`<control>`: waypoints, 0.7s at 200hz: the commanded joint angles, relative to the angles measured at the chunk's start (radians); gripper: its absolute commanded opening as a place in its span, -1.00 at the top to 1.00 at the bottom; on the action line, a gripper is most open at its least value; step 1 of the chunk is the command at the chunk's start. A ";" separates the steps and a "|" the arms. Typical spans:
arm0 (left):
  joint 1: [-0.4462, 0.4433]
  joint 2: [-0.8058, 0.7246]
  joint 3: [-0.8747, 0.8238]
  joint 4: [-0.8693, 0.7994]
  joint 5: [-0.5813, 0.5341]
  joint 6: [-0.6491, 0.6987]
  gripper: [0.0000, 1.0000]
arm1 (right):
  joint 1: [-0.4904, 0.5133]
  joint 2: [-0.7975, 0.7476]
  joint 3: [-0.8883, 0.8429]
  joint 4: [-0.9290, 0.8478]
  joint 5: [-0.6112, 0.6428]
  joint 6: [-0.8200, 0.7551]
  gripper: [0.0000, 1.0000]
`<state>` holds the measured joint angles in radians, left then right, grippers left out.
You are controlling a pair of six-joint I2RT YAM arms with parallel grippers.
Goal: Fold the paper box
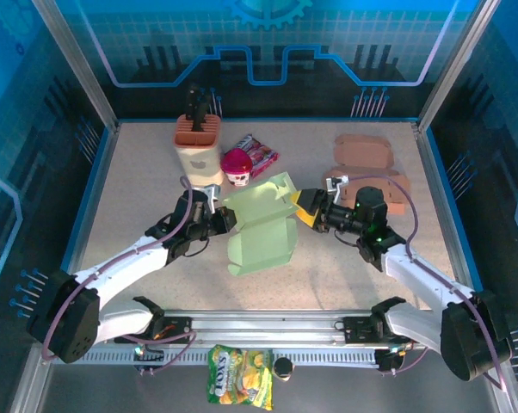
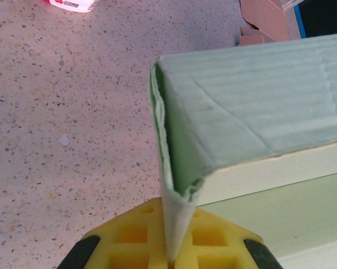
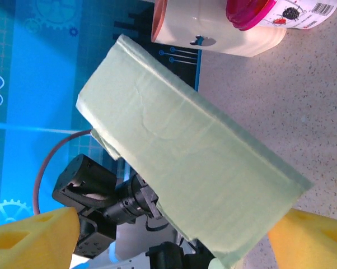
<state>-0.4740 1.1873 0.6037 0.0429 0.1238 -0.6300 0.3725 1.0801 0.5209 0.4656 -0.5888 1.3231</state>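
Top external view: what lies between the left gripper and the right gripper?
The green paper box lies between them, as the top external view shows. The left gripper pinches one edge of it; the right gripper is open at its other side.

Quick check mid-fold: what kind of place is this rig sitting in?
Likely a lab or demo robot cell: aluminium frame posts, blue circuit-graphic wall panels, and a speckled tabletop holding the green paper box.
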 commanded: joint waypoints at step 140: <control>0.005 0.012 0.011 0.014 0.010 -0.032 1.00 | 0.055 -0.038 0.031 -0.111 0.033 -0.050 -0.68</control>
<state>-0.4740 1.1976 0.6037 0.0574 0.1287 -0.6399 0.4465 1.1259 0.5159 0.5549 -0.5163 1.4055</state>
